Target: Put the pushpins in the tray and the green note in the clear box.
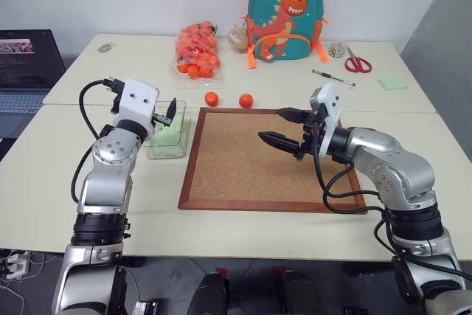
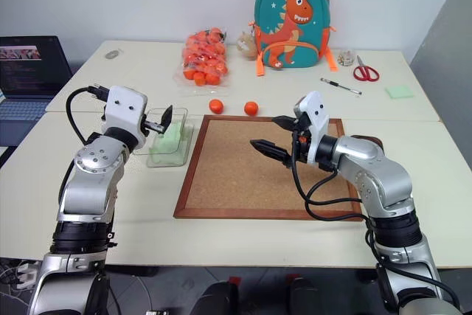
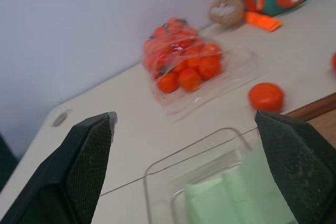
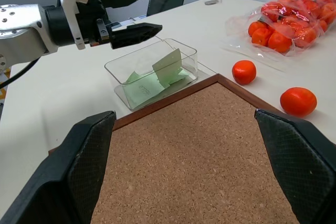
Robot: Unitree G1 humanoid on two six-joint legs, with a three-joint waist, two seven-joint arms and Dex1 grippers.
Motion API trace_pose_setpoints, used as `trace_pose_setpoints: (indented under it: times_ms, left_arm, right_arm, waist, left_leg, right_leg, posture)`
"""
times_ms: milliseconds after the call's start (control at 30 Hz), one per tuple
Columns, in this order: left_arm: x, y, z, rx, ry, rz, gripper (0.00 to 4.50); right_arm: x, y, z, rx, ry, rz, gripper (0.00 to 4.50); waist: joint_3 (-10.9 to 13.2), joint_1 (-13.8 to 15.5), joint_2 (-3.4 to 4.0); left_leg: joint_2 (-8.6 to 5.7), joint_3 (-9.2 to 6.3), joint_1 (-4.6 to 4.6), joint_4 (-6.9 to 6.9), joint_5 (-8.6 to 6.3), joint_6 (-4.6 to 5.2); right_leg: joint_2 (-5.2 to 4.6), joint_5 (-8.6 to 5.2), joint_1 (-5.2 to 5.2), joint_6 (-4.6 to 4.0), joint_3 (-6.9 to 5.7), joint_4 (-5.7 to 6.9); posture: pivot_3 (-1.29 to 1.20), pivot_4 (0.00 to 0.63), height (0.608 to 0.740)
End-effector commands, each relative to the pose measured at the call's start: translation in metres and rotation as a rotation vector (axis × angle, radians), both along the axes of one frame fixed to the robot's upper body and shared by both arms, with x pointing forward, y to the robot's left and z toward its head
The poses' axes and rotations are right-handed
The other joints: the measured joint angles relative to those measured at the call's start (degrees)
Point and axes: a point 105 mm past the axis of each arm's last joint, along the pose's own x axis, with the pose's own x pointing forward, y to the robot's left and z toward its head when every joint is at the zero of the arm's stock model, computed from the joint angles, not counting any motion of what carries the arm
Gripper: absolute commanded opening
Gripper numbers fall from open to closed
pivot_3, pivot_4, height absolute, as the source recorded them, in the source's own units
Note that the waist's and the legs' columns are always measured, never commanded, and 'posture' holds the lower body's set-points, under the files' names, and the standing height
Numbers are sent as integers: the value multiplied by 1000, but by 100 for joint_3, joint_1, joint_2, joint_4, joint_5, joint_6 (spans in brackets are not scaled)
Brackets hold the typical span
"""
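Left hand [image 4: 128,13] hovered just above the near rim of the transparent colourless plastic box [image 4: 118,69], its two black fingers spread wide with nothing between them. Inside that clear box lay pale-green square paper: one sheet flat on the floor and another, the thin green note [image 4: 168,65], leaning up against the far wall. Judging from this, the note half of the task looked finished, the paper already in the box and the hand free of it.

Right hand [image 1: 284,127] hung over the large wood-framed corkboard [image 1: 236,175], pointing toward the left side, fingers likewise wide apart and empty, touching nothing. The cork surface looked bare; no pushpins could be made out on it or elsewhere on the pale desk [image 1: 243,226], and they would be too small to be sure of at this range. The small dark-brown tray showed only partly behind the right arm, at the board's right edge, so how far the pushpin half stood could not be told.

Farther back on the desk sat two loose orange fruits [image 1: 212,98], a clear bag of more orange fruit [image 1: 196,51], a teal dinosaur backpack [image 1: 286,11], red-handled scissors [image 1: 358,62], a pen [image 1: 332,77] and a thicker pale-green pad of notes [image 1: 393,83], all well apart from both hands.
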Motion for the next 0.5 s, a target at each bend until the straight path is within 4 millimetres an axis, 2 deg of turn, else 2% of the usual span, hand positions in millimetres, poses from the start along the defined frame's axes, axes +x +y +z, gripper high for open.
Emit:
trace_pose_setpoints:
  times_ms: [33,100,167,300,500]
  left_arm:
    - [-17,-29,5,-73,86,-255,4443]
    - [-30,-42,4,-96,166,-407,4443]
    - [-40,-53,8,-43,173,-511,4443]
    - [-48,-69,11,-37,194,-611,4443]
    - [-72,-90,-15,-117,393,-807,4443]
  right_arm:
    - [-14,-3,14,11,-63,51,4500]
    - [-20,-9,11,-11,-62,61,4500]
    - [-26,-18,7,-42,-60,65,4500]
    - [-41,-36,-1,-90,-46,62,4500]
    - [-55,-61,-5,-112,-54,-5,4500]
  waist:
    - [0,-1,0]
    - [1,-6,-2]
    - [2,-8,-1]
    - [4,14,-4]
    - [5,-16,-5]
  left_leg:
    - [0,0,-1,0,0,0]
    - [-3,1,-1,0,0,0]
    - [-4,1,-2,0,0,1]
    - [-3,-1,-2,0,0,1]
    - [-5,4,1,1,-1,1]
  right_leg:
    - [-1,0,0,0,-1,0]
    - [0,0,0,0,-2,0]
    - [3,0,-1,0,-3,-1]
    - [2,-1,4,0,-5,-6]
    - [10,-1,7,1,-1,-6]
  posture:
    - [0,150,740]
    - [0,150,740]
    - [0,150,740]
    - [0,150,740]
    - [0,150,740]
